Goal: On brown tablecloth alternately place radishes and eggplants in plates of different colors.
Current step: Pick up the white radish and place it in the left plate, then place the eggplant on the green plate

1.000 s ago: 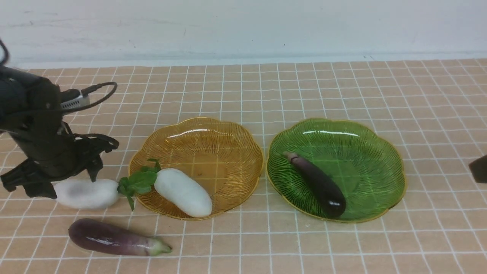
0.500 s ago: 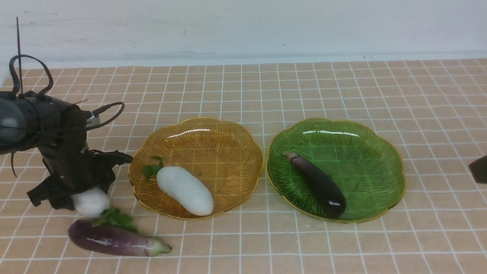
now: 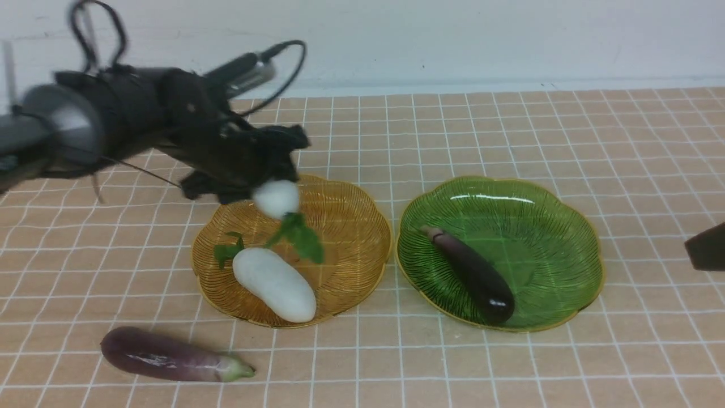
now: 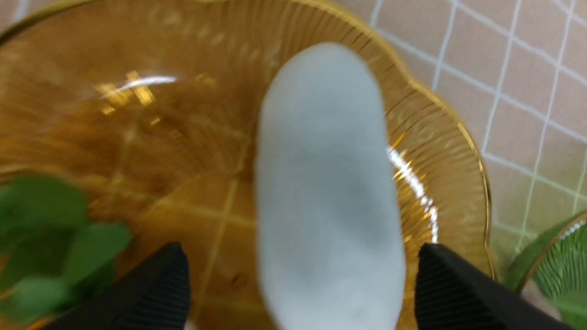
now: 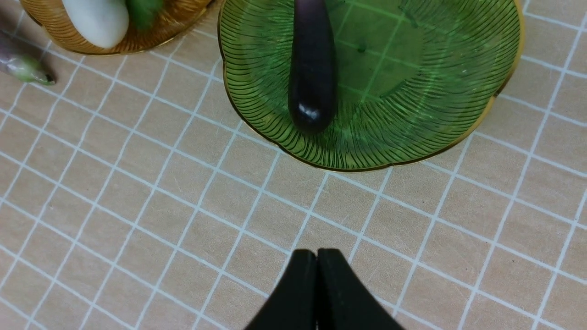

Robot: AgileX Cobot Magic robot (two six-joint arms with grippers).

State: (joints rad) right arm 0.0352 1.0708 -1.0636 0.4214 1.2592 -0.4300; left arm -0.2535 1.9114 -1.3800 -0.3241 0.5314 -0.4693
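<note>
Your left gripper [image 4: 300, 279] hangs over the amber plate [image 4: 440, 119], jaws spread apart. The white radish [image 4: 325, 160] lies between its fingers [image 4: 160, 293], with a gap beside one.

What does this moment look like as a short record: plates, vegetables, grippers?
amber plate: one radish lying in it
green plate: one eggplant lying in it
left gripper: open above amber plate, second radish between its spread jaws
right gripper: shut, empty, over tablecloth near green plate
unplaced: second eggplant, on tablecloth
</note>
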